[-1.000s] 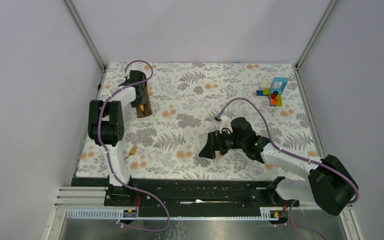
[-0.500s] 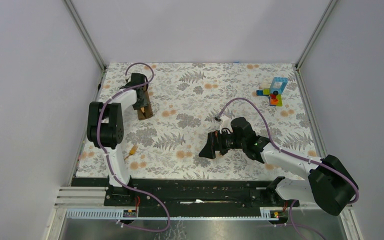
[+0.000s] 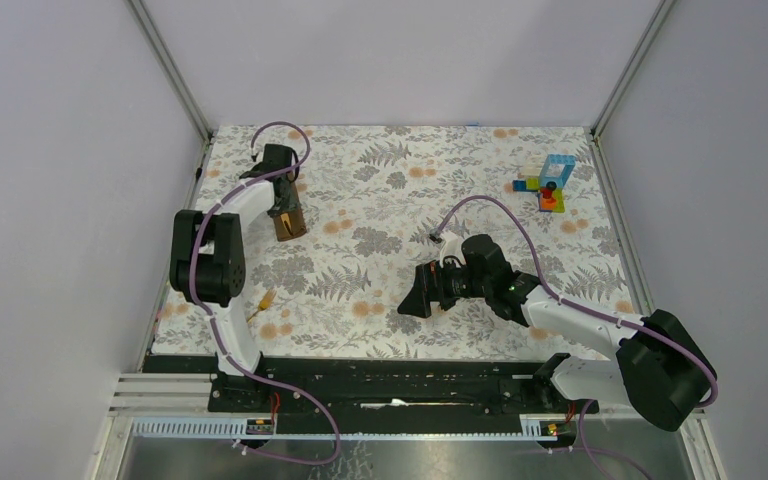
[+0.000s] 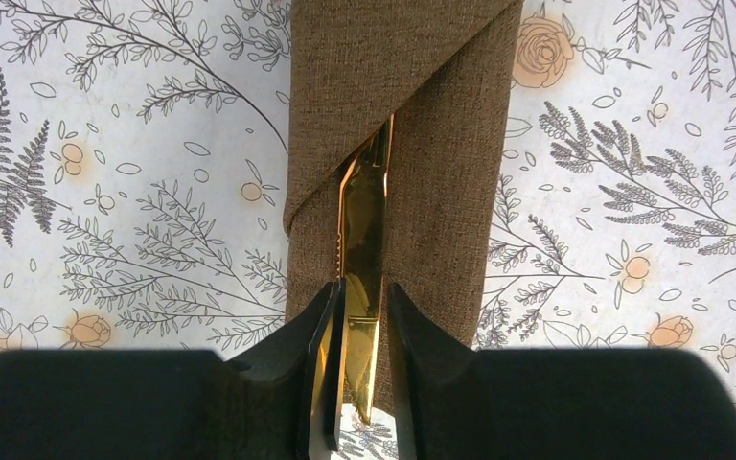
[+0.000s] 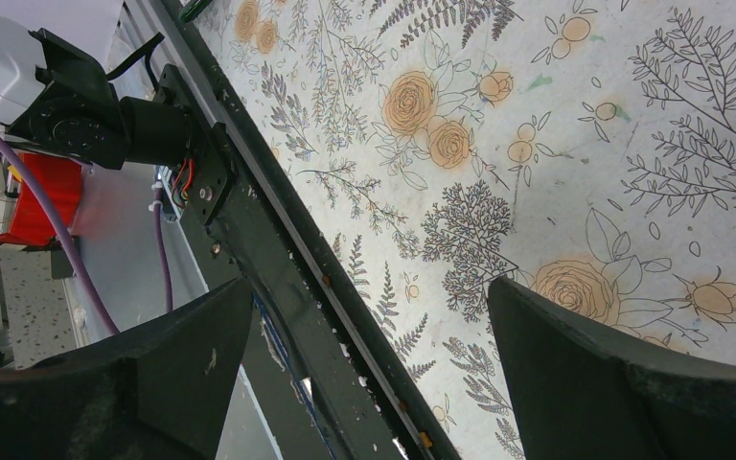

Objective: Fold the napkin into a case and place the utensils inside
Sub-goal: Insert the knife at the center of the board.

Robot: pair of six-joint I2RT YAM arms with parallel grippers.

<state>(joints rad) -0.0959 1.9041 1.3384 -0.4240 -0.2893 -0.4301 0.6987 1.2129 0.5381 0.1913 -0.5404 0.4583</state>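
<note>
While the left gripper (image 4: 362,383) hangs empty above the knife (image 4: 364,230), its blade sits half inside the napkin (image 4: 441,144) pocket.
Push straight along the fold, far left on the table, low under the flap; the right gripper (image 5: 369,326) hangs spread wide mid-table.

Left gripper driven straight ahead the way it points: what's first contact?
The folded napkin: the left gripper, empty above the gold knife, points along it toward the pocket's diagonal flap. Depth is unclear; it may already touch the cloth.
</note>
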